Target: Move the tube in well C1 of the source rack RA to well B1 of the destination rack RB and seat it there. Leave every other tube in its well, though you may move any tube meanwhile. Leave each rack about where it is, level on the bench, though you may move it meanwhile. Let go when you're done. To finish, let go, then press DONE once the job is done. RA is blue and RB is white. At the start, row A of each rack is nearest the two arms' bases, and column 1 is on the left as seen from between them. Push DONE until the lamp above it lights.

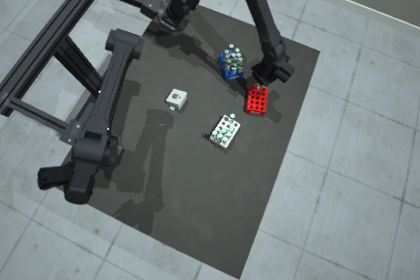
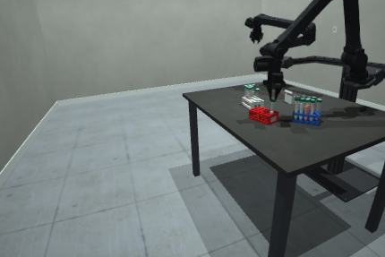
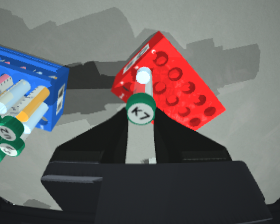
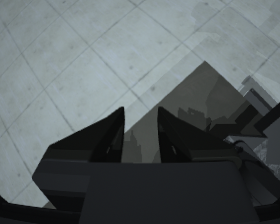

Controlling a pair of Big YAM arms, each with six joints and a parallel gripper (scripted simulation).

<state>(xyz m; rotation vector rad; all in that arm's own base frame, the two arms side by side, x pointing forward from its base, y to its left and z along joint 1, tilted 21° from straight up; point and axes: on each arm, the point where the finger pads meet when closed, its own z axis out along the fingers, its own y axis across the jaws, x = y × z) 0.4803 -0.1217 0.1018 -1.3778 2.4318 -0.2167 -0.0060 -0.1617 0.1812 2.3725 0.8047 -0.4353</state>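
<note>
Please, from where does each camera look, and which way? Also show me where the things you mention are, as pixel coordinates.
Top: overhead, facing down at table (image 1: 195, 218) (image 2: 233, 115) (image 4: 200, 95); both arms show.
Exterior: beside the table, looking across; both arms show.
Left wrist: on left arm, facing down at red rack (image 1: 257, 101) (image 2: 257, 116) (image 3: 200, 107); fingers show.
Right wrist: on right arm, facing floor (image 1: 352, 140) (image 2: 98, 173) (image 4: 75, 75) and table; fingers show.
Top and left wrist share the red rack.

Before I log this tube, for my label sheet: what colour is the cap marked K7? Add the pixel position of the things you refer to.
Green cap (image 3: 141, 109), with a white top; clearest in the left wrist view.
</note>
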